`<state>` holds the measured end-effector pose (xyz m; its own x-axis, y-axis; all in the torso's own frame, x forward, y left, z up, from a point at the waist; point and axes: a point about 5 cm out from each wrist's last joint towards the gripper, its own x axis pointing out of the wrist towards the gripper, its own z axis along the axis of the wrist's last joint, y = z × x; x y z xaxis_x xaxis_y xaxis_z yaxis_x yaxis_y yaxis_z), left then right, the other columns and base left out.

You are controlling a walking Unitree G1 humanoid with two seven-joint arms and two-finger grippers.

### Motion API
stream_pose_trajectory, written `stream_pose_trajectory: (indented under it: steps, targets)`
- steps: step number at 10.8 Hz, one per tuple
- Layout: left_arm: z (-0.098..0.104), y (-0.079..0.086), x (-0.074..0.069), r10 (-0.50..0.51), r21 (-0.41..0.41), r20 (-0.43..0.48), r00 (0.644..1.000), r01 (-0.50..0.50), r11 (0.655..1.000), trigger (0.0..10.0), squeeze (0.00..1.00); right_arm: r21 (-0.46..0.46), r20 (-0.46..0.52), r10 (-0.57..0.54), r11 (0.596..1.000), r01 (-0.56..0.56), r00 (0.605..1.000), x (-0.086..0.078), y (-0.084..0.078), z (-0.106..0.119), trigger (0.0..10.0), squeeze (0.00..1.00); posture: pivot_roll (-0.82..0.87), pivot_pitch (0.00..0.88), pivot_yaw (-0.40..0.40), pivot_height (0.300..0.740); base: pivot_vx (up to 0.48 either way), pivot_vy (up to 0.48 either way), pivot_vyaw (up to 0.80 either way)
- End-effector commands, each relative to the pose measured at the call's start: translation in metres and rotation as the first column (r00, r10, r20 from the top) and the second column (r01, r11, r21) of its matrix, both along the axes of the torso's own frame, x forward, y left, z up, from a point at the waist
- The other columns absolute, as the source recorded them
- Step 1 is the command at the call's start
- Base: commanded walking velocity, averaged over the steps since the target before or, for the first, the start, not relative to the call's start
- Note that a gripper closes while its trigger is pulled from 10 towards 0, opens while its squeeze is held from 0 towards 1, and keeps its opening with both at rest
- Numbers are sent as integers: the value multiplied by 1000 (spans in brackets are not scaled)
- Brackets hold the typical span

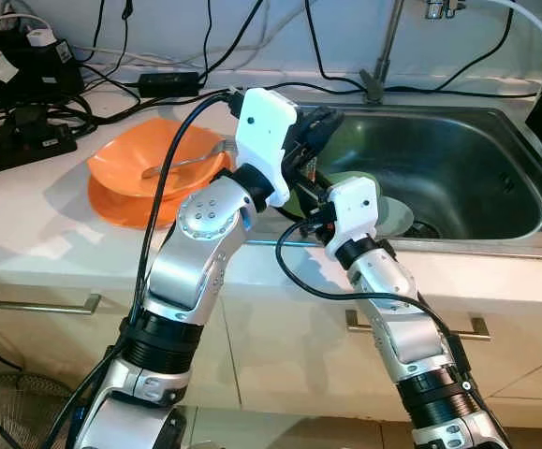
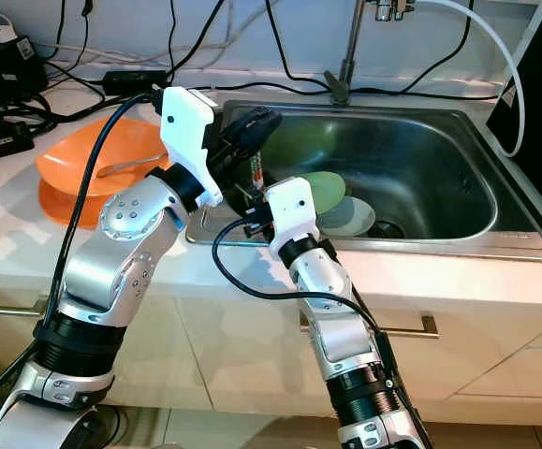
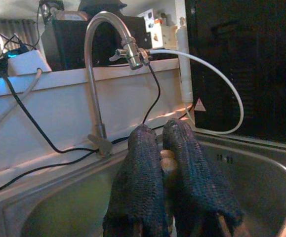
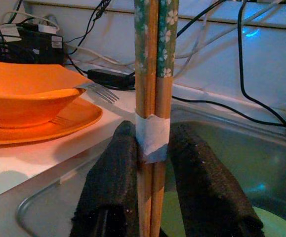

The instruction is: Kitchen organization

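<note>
Steel sink point(image 1: 495, 159) is lying far right of your bench point(image 1: 46, 234) in the eye view, both hands meeting over its near-left corner. Right wrist view: your right hand point(image 4: 152, 148) is clamping upright chopsticks point(image 4: 155, 59). Left wrist view: your left hand point(image 3: 165, 158) is pinching their tips.

Left gripper point(image 3: 170, 148) over the sink point(image 3: 261, 170), closed on chopstick ends point(image 3: 168, 160).

Faucet point(image 3: 101, 74) stands at 10 o'clock from the fingertips; a white hose point(image 3: 222, 79) loops off at 2 o'clock before a black appliance point(image 3: 246, 64).
</note>
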<state>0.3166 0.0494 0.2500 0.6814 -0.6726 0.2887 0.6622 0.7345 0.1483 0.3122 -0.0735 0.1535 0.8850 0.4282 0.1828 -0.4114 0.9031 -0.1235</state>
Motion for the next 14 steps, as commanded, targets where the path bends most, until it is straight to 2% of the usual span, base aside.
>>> stream_pose_trajectory:
  steps: [1,4,5,9,11,12,13,14]
  targets:
    - [9,-1,-1,-11,-6,24,1000,12,1000,10000,0,0,14,-13,1000,13,1000,3,-2,4,0,0,-64,0,35,740,0,0,0]
    - [10,-1,-1,-14,-8,27,1000,14,1000,10000,0,1,16,-25,1000,25,1000,4,-3,4,0,0,-62,0,34,740,0,0,0]
    - [10,-1,0,-13,-14,25,1000,14,1000,10000,1000,2,17,-26,1000,26,1000,5,-3,5,0,0,-62,0,35,740,0,0,0]
    - [11,1,0,-14,-36,16,1000,14,999,10000,1000,-11,14,-56,998,56,998,8,-8,3,0,0,-62,0,34,740,0,0,0]
    - [17,10,3,31,-89,11,999,-30,996,10000,1000,-25,7,-95,995,95,995,14,-15,2,0,0,-62,0,33,740,0,0,0]
    - [19,15,4,46,-119,6,999,-45,992,10000,133,-33,2,-116,993,116,993,17,-18,0,0,0,-60,0,33,740,0,0,0]
    - [21,21,3,54,-155,-2,999,-54,986,10000,0,-50,-9,-158,986,157,987,21,-24,-1,0,0,-60,0,31,740,0,0,0]
    - [21,26,3,58,-167,-11,998,-59,984,10000,0,-53,-19,-196,979,194,980,23,-28,-3,10000,0,-60,0,30,740,0,0,0]
